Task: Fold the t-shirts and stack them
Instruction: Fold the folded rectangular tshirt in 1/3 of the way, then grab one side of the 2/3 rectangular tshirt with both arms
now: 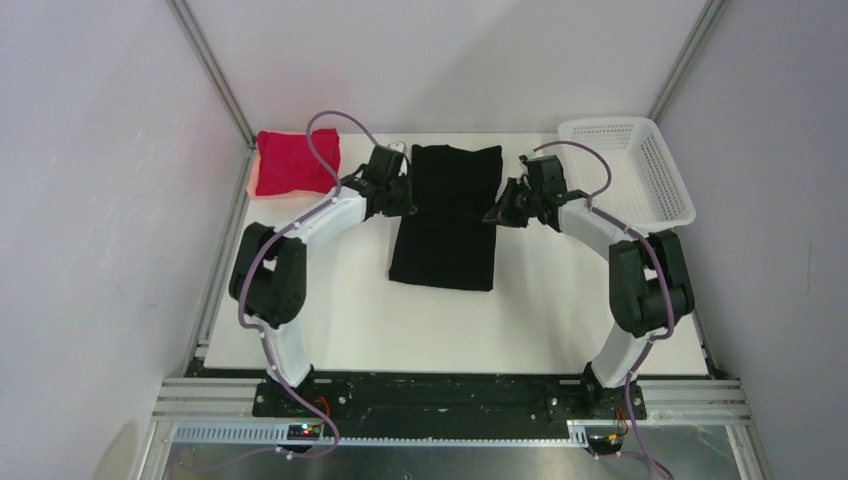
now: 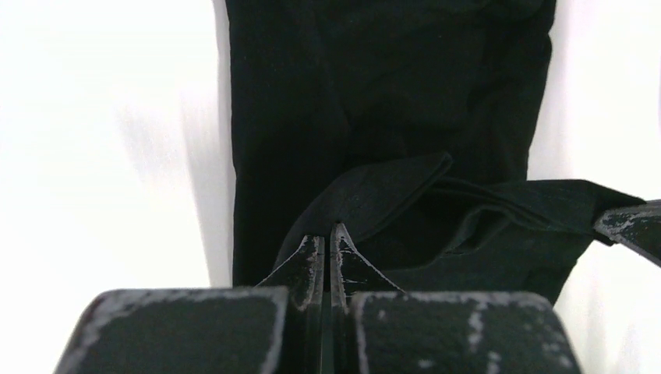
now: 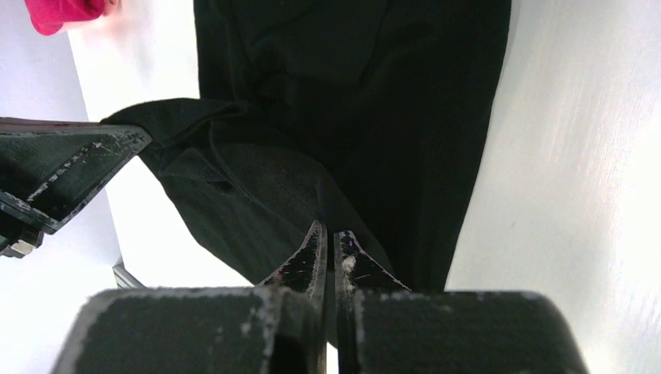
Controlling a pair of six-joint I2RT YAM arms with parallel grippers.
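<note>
The black t-shirt lies as a long narrow strip in the middle of the white table. My left gripper is shut on its left edge and my right gripper is shut on its right edge, both about halfway along its length. In the left wrist view my left gripper pinches a raised fold of the black t-shirt. My right gripper likewise pinches black t-shirt cloth, which stretches between the two grippers above the flat part. The red t-shirt sits folded at the far left corner.
A white mesh basket stands at the far right corner of the table. Metal frame posts rise at both far corners. The table's left edge runs close beside the red t-shirt.
</note>
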